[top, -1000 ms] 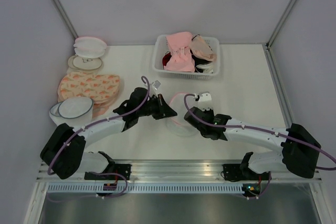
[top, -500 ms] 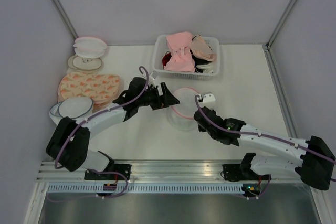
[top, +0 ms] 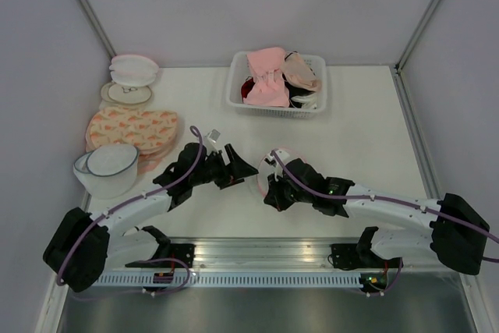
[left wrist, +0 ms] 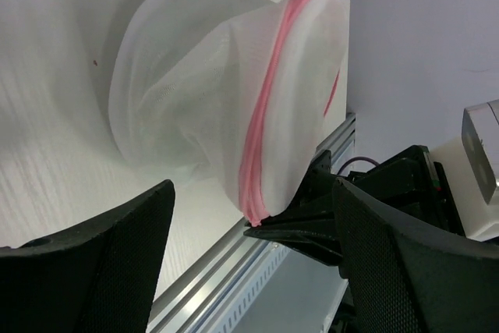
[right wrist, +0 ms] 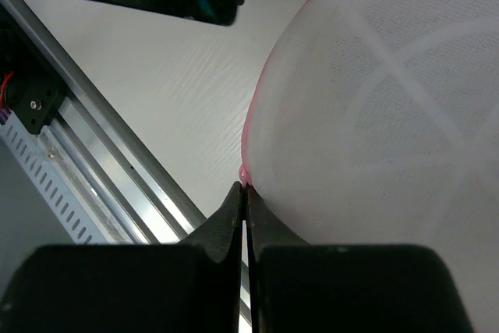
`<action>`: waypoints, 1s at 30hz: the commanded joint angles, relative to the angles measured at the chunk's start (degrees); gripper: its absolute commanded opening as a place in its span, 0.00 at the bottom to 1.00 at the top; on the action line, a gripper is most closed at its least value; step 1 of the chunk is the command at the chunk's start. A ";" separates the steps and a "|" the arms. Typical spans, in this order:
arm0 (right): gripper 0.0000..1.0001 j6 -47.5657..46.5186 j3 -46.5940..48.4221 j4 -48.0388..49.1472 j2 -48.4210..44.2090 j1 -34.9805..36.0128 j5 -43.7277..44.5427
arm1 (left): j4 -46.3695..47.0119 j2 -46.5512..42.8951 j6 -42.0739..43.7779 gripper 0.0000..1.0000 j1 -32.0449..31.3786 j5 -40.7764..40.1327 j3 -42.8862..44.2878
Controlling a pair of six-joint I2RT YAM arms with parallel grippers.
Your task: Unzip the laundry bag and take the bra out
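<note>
Pink zipper trim (left wrist: 261, 130) of the laundry bag (left wrist: 195, 91) is clenched in the right end effector (right wrist: 244, 191). Left end effector (left wrist: 249, 232) is spread wide, released.

we see bright, even light, faint shadows on the table (top: 366, 138), and close fingers (right wrist: 140, 286) softly blurred in wrist views.
</note>
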 commanded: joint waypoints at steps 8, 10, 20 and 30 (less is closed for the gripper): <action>0.00 -0.70 1.43 1.29 -2.66 0.65 -2.46 | 18.62 14.84 -6.42 0.65 -5.62 2.49 2.87; 0.00 -0.88 1.43 0.42 -3.54 0.56 -2.36 | 20.29 16.78 -6.78 0.53 -6.50 2.50 3.49; 0.00 0.26 2.22 -6.52 -5.30 0.65 4.22 | 17.49 15.29 -6.08 0.18 -6.68 0.74 3.23; 0.00 6.22 3.18 -19.43 -9.60 0.56 18.71 | 13.45 10.73 -5.38 0.81 -6.68 -1.72 1.83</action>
